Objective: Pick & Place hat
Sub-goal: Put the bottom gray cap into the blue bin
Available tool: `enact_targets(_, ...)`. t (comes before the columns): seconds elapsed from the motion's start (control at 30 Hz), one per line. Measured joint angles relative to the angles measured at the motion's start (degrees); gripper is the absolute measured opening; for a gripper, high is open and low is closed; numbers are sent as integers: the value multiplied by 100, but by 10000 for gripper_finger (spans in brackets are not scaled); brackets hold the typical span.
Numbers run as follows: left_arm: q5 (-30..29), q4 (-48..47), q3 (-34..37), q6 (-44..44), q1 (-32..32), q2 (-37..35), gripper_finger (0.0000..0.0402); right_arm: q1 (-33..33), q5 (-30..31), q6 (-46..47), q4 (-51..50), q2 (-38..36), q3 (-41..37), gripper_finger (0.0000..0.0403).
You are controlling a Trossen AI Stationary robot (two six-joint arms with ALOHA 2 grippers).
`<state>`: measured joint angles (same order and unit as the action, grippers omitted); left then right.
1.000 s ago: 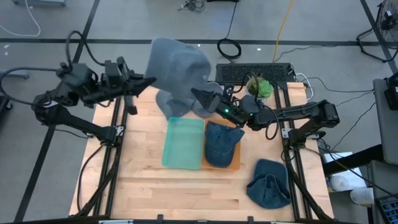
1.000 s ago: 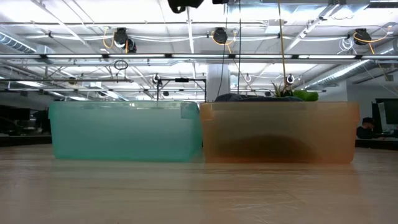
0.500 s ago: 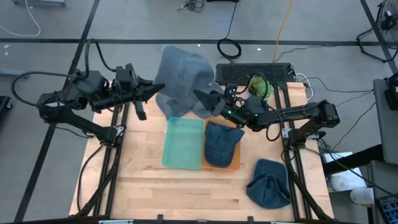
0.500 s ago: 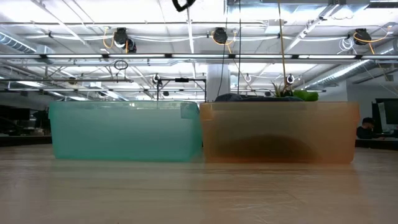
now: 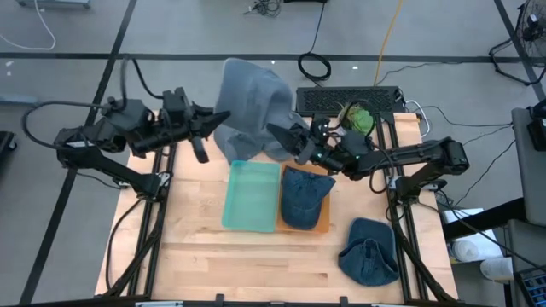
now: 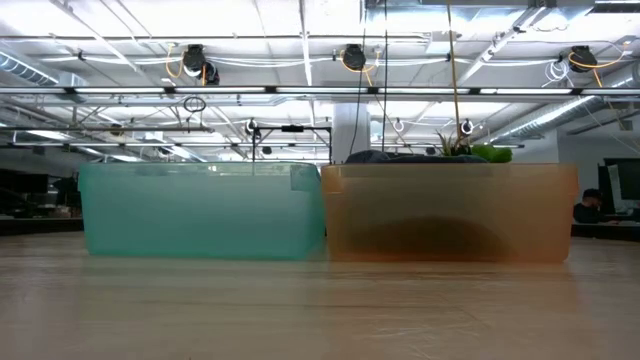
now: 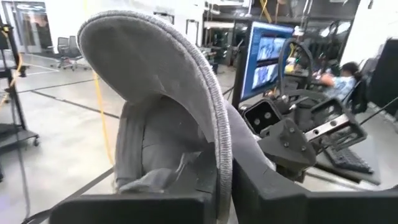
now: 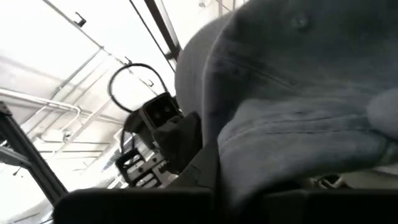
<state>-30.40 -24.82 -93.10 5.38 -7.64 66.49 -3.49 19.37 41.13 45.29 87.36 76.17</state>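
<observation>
A grey hat (image 5: 252, 107) hangs in the air over the table's far edge, above the teal bin (image 5: 252, 194). It fills the left wrist view (image 7: 155, 93) and the right wrist view (image 8: 292, 93). My left gripper (image 5: 217, 119) is shut on its left side, and my right gripper (image 5: 277, 135) is shut on its right side. A dark blue hat (image 5: 304, 194) lies in the orange bin (image 5: 317, 226). Another dark blue hat (image 5: 369, 251) lies on the table at the near right. My left gripper pinches the edge of the grey hat's brim (image 7: 221, 155) between its two fingers, coming level from the table's left. The hat is lifted clear of the table. My right gripper pinches a fold of the hat's cloth (image 8: 249, 149) on the crown's right side, coming from the table's right and slanting upward. How many layers it has, I cannot tell.
The teal bin (image 6: 200, 210) and the orange bin (image 6: 450, 215) stand side by side at the table's middle. A keyboard (image 5: 350, 98) and a green plant (image 5: 358, 118) sit at the far right. Bare wood (image 5: 222, 256) lies toward the near edge.
My right gripper has shut on the grey hat's right side and tipped up a little. My left gripper has carried the hat's left side a short way toward the table's right, so the hat is now more bunched between the two grippers.
</observation>
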Motion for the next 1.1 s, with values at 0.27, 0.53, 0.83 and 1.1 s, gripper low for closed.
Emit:
enact_targets(0.27, 850, -633, 0, 534, 0, -488, 86, 18, -323, -816, -939, -739, -3, 1)
enact_targets(0.53, 1756, -1603, 0, 1037, 1, -1003, 127, 275, -1254, -1143, -3317, -2093, 1, 1)
enact_targets(0.83, 2173, -1565, 0, 939, 7, -939, 135, 647, -3579, -883, -4663, -2449, 3, 0)
enact_targets(1.1, 2365, -1554, 0, 1457, 269, -596, 172, 691, -5387, -656, -4875, -1886, 1, 0)
